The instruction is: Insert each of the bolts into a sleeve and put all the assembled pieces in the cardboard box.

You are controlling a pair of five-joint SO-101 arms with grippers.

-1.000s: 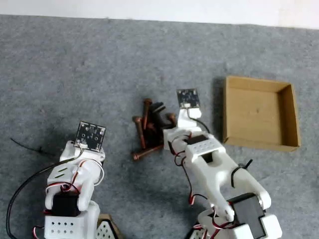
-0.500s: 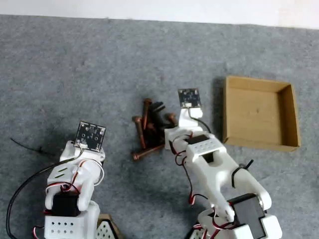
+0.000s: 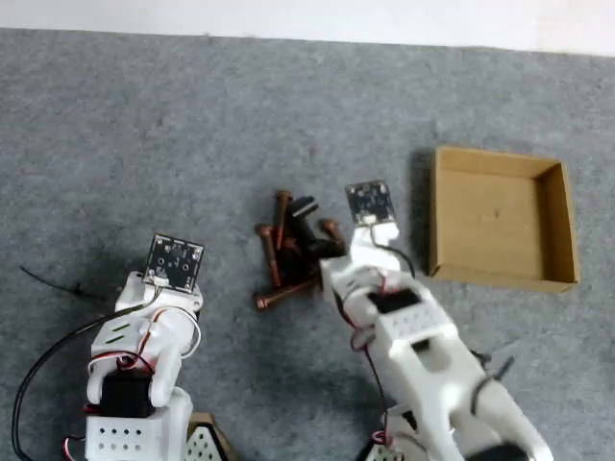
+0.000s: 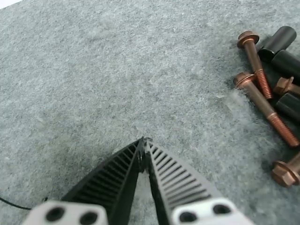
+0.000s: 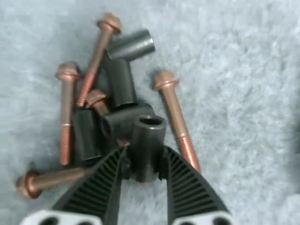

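Right gripper (image 5: 143, 155): clamped on a black sleeve (image 5: 148, 133) at the heap of copper bolts (image 5: 174, 117).
Left gripper (image 4: 144, 142): tips pressed together over grey carpet (image 4: 117, 70).
Cardboard box (image 3: 498, 219): right of the heap, apart.

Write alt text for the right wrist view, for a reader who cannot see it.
The right gripper holds a black sleeve between its jaws, the open end facing the camera. Just beyond lie copper bolts and more black sleeves in a loose pile on grey carpet.
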